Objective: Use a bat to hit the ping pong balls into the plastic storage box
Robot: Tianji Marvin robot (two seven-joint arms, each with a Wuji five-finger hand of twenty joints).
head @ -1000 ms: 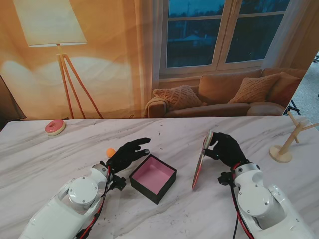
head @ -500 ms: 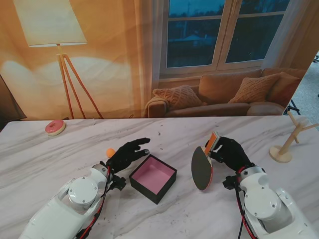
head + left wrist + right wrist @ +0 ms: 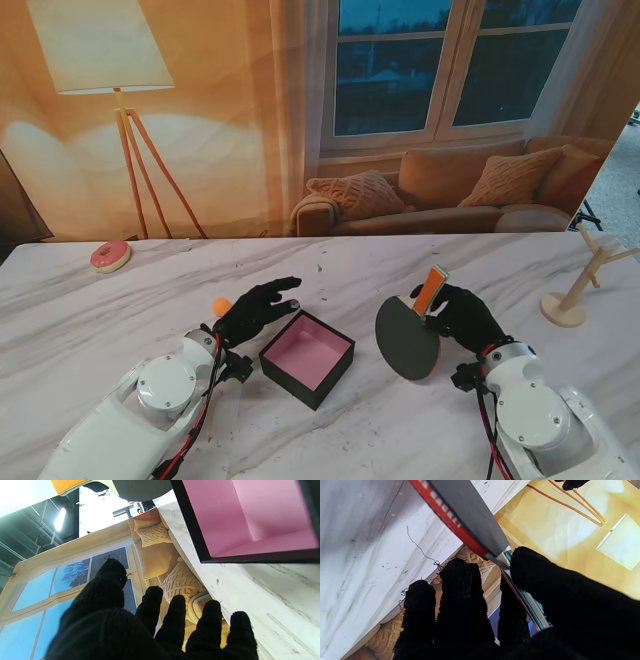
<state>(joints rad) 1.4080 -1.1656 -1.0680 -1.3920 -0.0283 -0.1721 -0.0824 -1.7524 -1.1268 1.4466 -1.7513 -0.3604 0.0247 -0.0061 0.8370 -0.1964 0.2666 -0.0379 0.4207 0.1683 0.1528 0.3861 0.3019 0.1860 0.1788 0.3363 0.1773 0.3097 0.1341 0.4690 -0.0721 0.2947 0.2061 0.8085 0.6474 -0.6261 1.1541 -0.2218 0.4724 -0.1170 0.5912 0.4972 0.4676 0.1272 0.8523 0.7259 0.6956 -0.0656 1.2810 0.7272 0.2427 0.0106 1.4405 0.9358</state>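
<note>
1. The right hand grips the one bat by its handle; the orange handle end points away from me, the dark blade toward me.
2. The left hand is empty, fingers spread, beside the one storage box.
3. One ping pong ball sits just left of the left hand.

Open tabletop around the storage box

Taking the storage box as landmark: bat stands just to its right, left hand crowds its left corner with the orange ball behind; the marble table farther from me lies bare but for a donut and a wooden stand.
</note>
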